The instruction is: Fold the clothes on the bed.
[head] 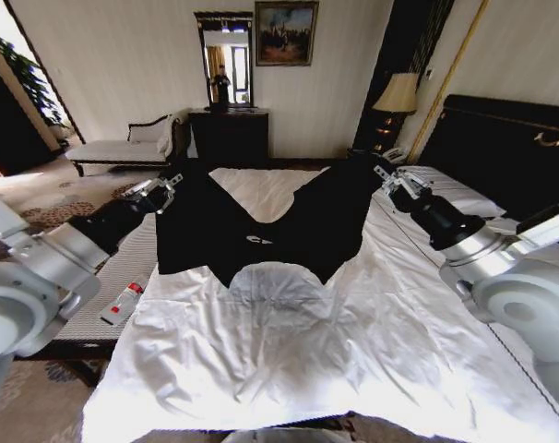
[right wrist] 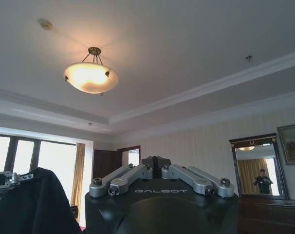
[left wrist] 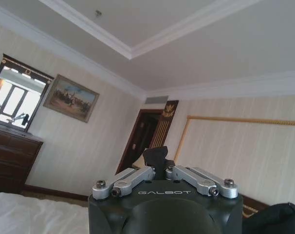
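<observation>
Both arms hold the black T-shirt (head: 261,231) lifted above the far half of the bed (head: 372,369), spread between them. The left end effector (head: 165,189) is clamped on the shirt's left edge and the right end effector (head: 397,181) on its right edge; in each wrist view the fingers are drawn together, and a bit of black cloth shows between them in the left one. The shirt sags in a deep V at the top middle, so the middle is slack and only its lower hem touches the white duvet (head: 289,295). Risks: soft thin jersey can slip out of a narrow pinch if the arms spread further or jerk — one corner drops and the fold goes crooked. The slack centre could bunch or double over itself when laid down. The hem may also drag the rumpled duvet, which is puffy and creased with a raised hump just below the shirt, giving an uneven surface. The shirt is matte black, limp, with small white lettering on the chest. Metal linkage fingers look smooth, little grip. A small red-and-white item (head: 124,302) lies on the bench (head: 104,277) to the left — clear of the work.
</observation>
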